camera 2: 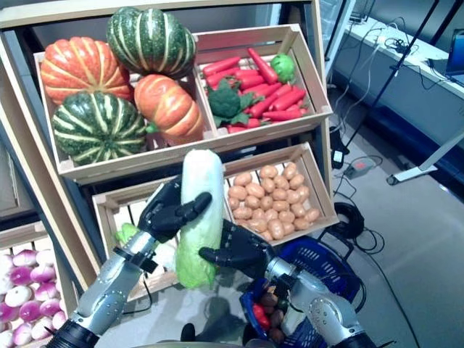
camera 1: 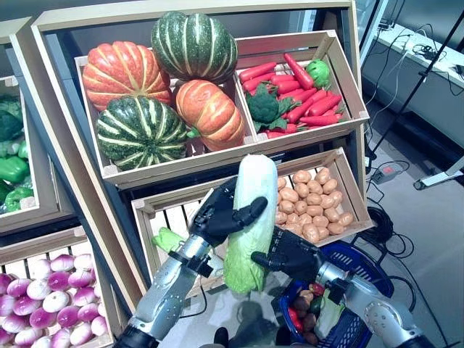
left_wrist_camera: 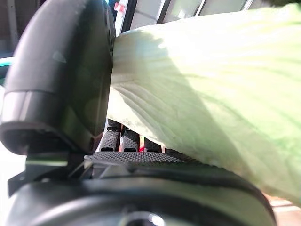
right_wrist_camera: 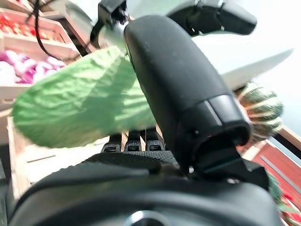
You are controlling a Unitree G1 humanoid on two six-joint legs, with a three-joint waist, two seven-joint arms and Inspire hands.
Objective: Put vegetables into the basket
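1. My left hand (camera 1: 221, 212) wraps fingers and thumb round the upper half of a napa cabbage (camera 1: 249, 217), held upright in the air before the shelf crates.
2. My right hand (camera 1: 290, 255) is open at the cabbage's leafy lower end.
3. The blue basket (camera 1: 362, 272), low at my right, already holds several vegetables; this cabbage is not yet in it.

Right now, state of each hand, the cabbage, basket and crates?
left hand: shut on napa cabbage
right hand: open at napa cabbage, lower part
napa cabbage: held upright, off the shelf
blue basket: partly filled with vegetables
potato crate: full
carrot crate: full
pumpkin crate: full
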